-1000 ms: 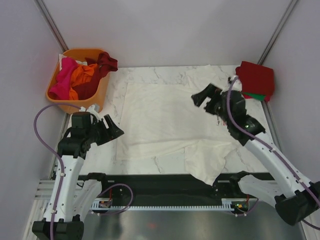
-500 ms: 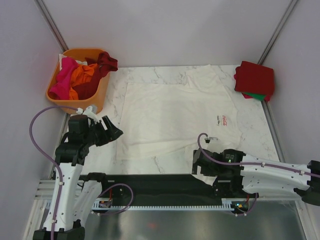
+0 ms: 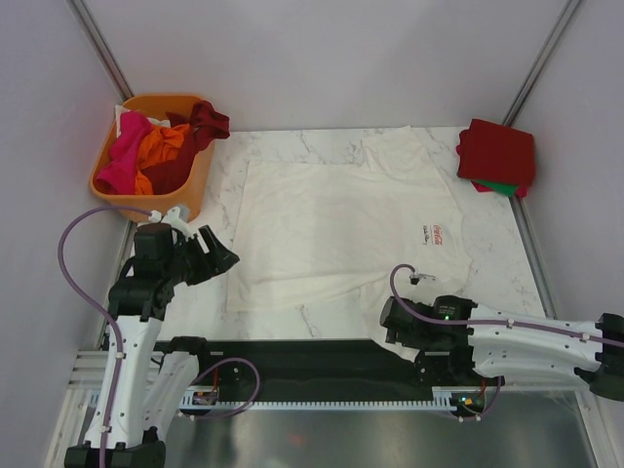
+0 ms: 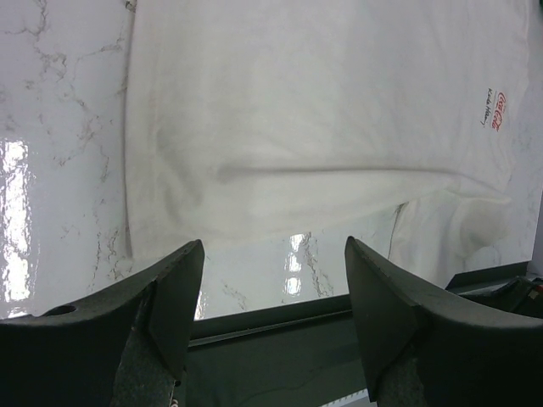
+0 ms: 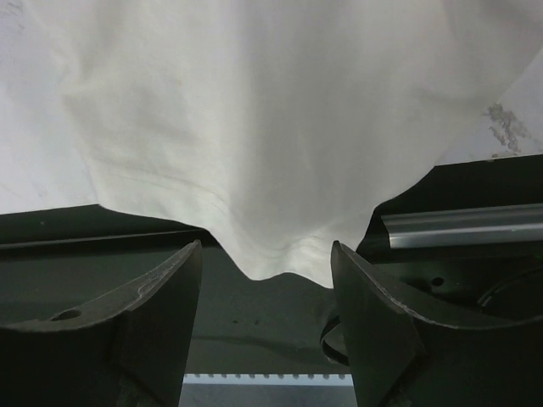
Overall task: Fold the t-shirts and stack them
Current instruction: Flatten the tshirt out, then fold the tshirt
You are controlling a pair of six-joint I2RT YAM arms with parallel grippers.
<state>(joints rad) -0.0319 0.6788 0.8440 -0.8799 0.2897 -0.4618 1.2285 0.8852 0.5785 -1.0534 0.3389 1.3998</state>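
Observation:
The cream-white t-shirt (image 3: 341, 229) with a small red print (image 3: 438, 234) lies spread on the marble table; one part hangs over the near edge. My right gripper (image 3: 390, 318) is open and empty, low at the near edge by that hanging part, which shows in the right wrist view (image 5: 254, 153). My left gripper (image 3: 222, 255) is open and empty just left of the shirt's near left corner; the shirt shows in the left wrist view (image 4: 322, 127). A folded red tee (image 3: 499, 151) lies on a green one (image 3: 497, 186) at the far right.
An orange plastic basket (image 3: 107, 161) at the far left holds pink (image 3: 122, 156), orange (image 3: 161, 144) and dark red (image 3: 200, 122) tees. A dark rail (image 3: 292, 356) runs along the table's near edge. Grey walls close in both sides.
A second ago my right gripper was over the shirt's far right part; it has swung down to the near edge. The shirt's folded near right part lies as before, as far as it shows. The left arm barely moved.

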